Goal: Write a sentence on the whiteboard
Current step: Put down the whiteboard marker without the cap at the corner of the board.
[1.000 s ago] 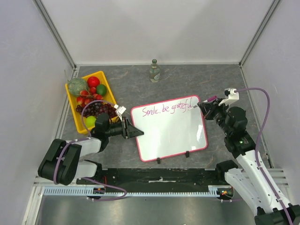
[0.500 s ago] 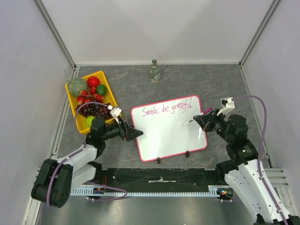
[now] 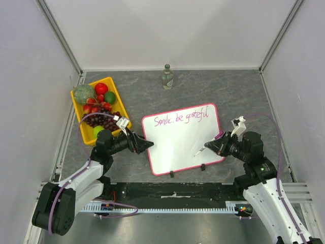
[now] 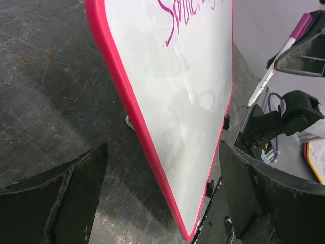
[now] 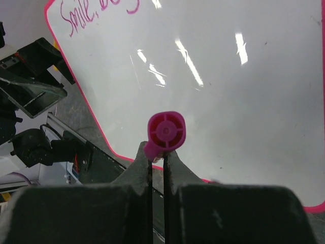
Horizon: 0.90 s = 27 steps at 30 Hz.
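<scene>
Our right gripper [image 5: 157, 155] clamps a pink marker pen [image 5: 166, 129], with the flat white pink-rimmed whiteboard [image 5: 228, 101] in front of it. Our left gripper [image 3: 143, 144], fingers apart, faces the board's edge.

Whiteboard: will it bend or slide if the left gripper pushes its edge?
Probably stiff: the whiteboard shows a straight rim in the left wrist view. Likely light, apt to slide: a thin panel seemingly propped up off the smooth table. With the open left gripper straddling its edge, a push may pivot it.
</scene>
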{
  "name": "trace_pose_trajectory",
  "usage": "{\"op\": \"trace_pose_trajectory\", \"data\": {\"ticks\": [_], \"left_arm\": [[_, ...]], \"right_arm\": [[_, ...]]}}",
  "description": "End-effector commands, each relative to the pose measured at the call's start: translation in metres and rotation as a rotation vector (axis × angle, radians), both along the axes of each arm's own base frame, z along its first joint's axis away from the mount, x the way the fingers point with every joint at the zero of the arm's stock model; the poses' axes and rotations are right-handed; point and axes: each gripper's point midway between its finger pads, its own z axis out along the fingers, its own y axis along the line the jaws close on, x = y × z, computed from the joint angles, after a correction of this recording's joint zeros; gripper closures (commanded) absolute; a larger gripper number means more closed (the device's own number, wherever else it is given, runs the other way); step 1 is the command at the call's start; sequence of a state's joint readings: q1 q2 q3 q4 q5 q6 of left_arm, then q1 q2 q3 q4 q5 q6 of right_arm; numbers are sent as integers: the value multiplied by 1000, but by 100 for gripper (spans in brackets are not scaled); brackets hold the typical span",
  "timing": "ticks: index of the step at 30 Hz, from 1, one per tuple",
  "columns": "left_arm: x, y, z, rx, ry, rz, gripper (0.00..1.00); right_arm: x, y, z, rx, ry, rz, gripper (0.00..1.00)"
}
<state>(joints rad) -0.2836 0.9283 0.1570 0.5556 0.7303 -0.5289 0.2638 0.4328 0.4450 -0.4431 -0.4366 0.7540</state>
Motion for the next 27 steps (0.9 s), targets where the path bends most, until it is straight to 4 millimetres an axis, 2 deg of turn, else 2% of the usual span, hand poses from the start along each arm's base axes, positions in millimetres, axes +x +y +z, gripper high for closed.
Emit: {"op": "trace_pose_trajectory", "data": {"ticks": [1, 15, 22, 27], "left_arm": [[4, 2, -1, 27, -44, 11, 6], [4, 1, -3, 27, -36, 6, 6], [4, 1, -3, 27, -36, 6, 6], [4, 1, -4, 29, -32, 4, 6]], "right_arm": [[-23, 5, -19, 27, 119, 53, 100], [-68, 2, -62, 53, 287, 65, 98], [-75, -6, -70, 2, 317, 48, 85], [-75, -12, -70, -33, 324, 24, 67]]}}
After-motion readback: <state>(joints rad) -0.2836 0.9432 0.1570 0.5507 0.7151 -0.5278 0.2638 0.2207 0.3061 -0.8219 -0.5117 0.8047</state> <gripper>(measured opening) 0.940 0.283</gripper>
